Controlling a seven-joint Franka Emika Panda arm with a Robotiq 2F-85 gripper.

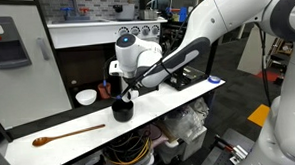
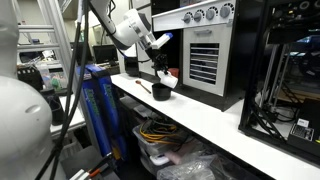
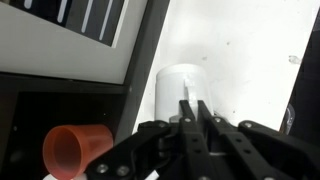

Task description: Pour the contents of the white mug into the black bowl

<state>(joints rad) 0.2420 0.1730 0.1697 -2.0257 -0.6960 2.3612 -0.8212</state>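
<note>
The white mug (image 1: 86, 96) is held in my gripper above the black bowl (image 1: 122, 110). My gripper (image 1: 126, 94) hangs just above the bowl's rim, holding the mug. In the wrist view my fingers (image 3: 195, 103) are closed on the mug's handle. There the mug (image 3: 180, 82) lies straight ahead, its near part hidden behind my fingertips, and the bowl does not show. In an exterior view the gripper (image 2: 160, 70) sits over the bowl (image 2: 160, 90).
A red-orange cup (image 3: 75, 150) sits in the dark recess close to my gripper and also shows in an exterior view (image 2: 170, 72). A wooden spoon (image 1: 68, 134) lies near the counter's middle. A white oven (image 2: 205, 50) stands behind the counter.
</note>
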